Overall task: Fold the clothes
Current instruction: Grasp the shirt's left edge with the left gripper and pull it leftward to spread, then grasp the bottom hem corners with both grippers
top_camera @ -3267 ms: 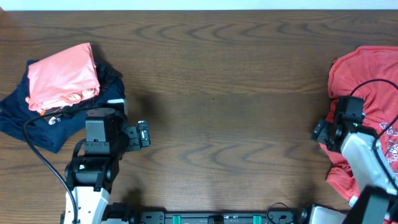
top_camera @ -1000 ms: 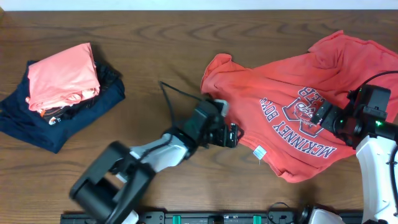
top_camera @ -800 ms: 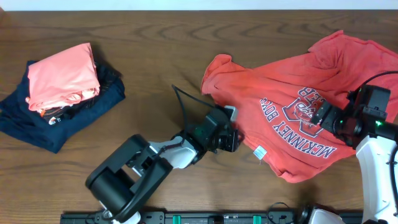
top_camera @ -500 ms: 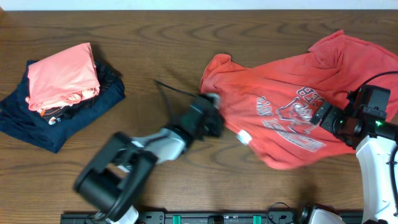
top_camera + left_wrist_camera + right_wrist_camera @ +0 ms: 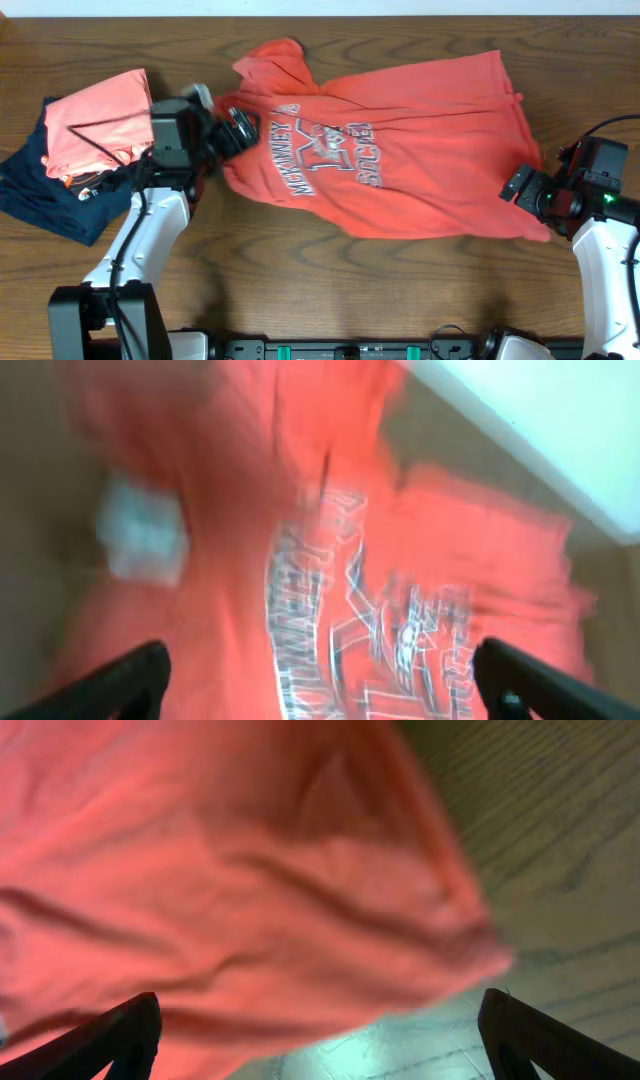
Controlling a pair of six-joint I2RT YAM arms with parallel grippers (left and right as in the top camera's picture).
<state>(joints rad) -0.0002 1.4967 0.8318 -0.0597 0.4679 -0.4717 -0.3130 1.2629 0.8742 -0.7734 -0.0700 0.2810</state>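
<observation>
Soft, light and limp, the T-shirt (image 5: 400, 140) at upper middle likely wants pinching at shoulders or hem; left gripper (image 5: 238, 131) and right gripper (image 5: 519, 188) both gape wide.

The T-shirt (image 5: 430, 130) bears "MCKINNEY" and "SOCCER" in print.

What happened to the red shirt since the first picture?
The red-orange cotton T-shirt was bunched at the far right; the left gripper dragged it leftward, and it now lies spread across the middle, print up. Both grippers' fingers now stand apart, the right gripper by the hem corner. The folded salmon-pink garment on the dark navy garment stayed put.
</observation>
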